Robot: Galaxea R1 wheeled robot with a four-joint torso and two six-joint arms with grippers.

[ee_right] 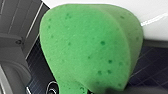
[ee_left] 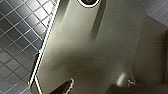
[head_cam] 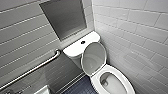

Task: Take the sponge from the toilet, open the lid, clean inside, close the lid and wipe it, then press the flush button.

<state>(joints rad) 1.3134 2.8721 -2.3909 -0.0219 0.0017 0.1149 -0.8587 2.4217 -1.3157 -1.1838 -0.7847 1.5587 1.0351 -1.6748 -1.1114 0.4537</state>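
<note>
Where two tiled walls meet in a corner, the toilet (head_cam: 113, 82) stands with its tank against the left-hand wall and one flank close to the right-hand wall. Both walls are faced with pale, glossy oblong tiles laid in rows. A grey flat panel (head_cam: 65, 17) hangs on the wall above the tank, and a metal grab bar (head_cam: 32, 70) slants along the same wall beside the toilet. The floor (head_cam: 80, 88) is made of small dark blue-grey square tiles with lighter joints, and the same tiles appear in the left wrist view.

The lid (head_cam: 93, 58) is raised and leans back against the tank, with its greyish inner face turned outward. The seat is down around the open oval bowl. The flush button (head_cam: 83, 42) sits in the middle of the flat white tank top.

The sponge (ee_right: 90, 47) appears very large in the right wrist view, bright green and pitted. It is grasped in the right gripper (ee_right: 105, 88) above the dark floor, with a white glossy surface just behind it. The left gripper (ee_left: 95, 87) hangs near a smooth, dull surface, and I cannot tell whether it is released or clenched.
</note>
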